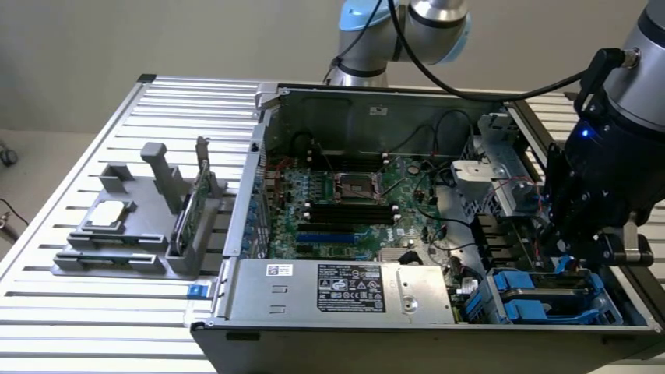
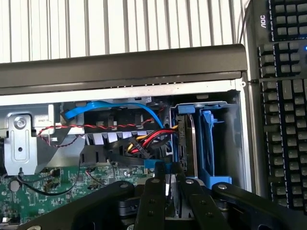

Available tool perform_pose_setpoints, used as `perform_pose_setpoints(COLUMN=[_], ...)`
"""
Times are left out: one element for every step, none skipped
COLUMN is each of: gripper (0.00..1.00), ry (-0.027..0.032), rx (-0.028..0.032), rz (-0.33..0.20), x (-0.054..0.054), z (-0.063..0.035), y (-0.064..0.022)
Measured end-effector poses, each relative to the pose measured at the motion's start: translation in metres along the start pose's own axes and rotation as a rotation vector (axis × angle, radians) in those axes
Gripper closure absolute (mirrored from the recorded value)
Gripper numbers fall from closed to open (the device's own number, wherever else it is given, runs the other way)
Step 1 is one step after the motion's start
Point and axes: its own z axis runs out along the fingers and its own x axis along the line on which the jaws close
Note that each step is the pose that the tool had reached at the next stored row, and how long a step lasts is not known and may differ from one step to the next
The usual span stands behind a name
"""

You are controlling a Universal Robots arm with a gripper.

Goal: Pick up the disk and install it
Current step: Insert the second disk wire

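The computer case lies on its side with the panel off, so the arm can come straight down into it. The gripper is lowered into the corner of the case beside the power supply, where the blue drive bay sits. The disk stands on edge in that bay, its grey metal side visible between the blue carrier rails, just next to the bundle of red and yellow cables. It looks seated or nearly seated in the case. The gripper's fingers are drawn close together right at the near edge of the disk, but whether they pinch that edge or merely rest against it cannot be told. Outside the case, a grey holder carries a small square chip and a circuit card
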Motion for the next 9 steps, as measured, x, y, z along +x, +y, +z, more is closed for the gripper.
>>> perform_pose_setpoints(gripper=[0.84,0.84,0.84,0.84,0.84,0.84,0.84,0.84,0.84], ry=[0.0000,0.0000,0.0001,0.0001,0.0004,0.0003,0.0002,0.0002,0.0001], rx=[0.0000,0.0000,0.0000,0.0000,0.0000,0.0000,0.0000,0.0000,0.0000], rz=[0.000,0.000,0.000,0.000,0.000,0.000,0.000,0.000,0.000], x=[0.0000,0.0000,0.0000,-0.0002,-0.0005,-0.0011,-0.0021,-0.0033,-0.0046], z=[0.0002,0.0004,0.0006,0.0008,0.0012,0.0013,0.0015,0.0017,0.0019], y=[0.0000,-0.0001,-0.0001,-0.0001,-0.0002,-0.0003,-0.0006,-0.0009,-0.0012])
